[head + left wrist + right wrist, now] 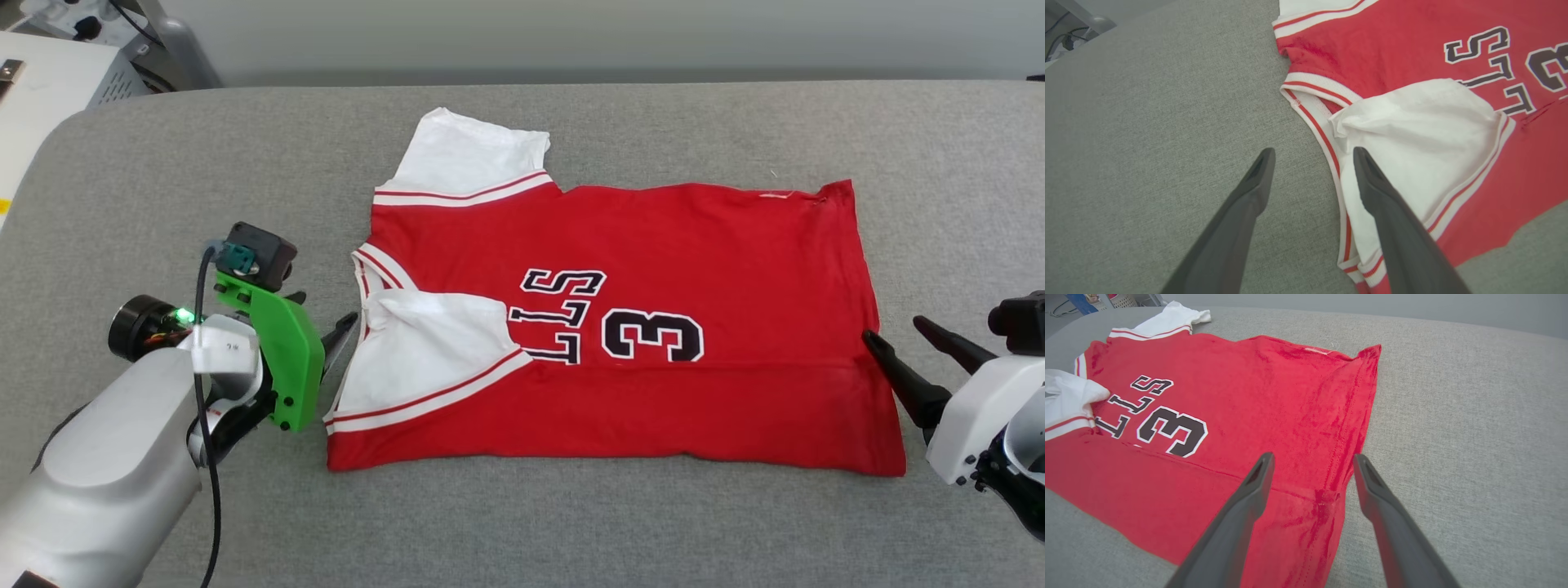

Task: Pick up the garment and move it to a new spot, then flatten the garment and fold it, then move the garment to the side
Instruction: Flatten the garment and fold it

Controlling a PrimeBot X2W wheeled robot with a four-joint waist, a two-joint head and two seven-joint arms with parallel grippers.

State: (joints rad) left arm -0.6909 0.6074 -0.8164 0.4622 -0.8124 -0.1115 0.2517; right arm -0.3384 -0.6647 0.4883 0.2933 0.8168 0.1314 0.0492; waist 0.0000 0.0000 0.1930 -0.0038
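Grey woven cloth is covering the desk, and pale equipment is sitting beyond its far left corner. At the left, the left tool is reaching in low with its two fingers spread apart and gripping nothing, one over bare cloth and the other over the striped edge of the near sleeve. The garment is lying flat in the middle of the desk, collar pointing left and hem pointing right. Its near sleeve is turned in across the chest, its near side is doubled over along a long crease, and the far sleeve is sticking out behind. At the right, the right tool is straddling the hem at that crease, fingers apart and empty. The jersey is looking light, thin and limp, so it will probably sag, drag and lose its fold if it is lifted at one point. Pinching both layers at the collar end and the hem end together seems the safest hold. A green bracket is hiding most of the left fingers from the head camera. The folded sleeve is covering part of the lettering. Whether any fingertip is touching the fabric is hard to tell.
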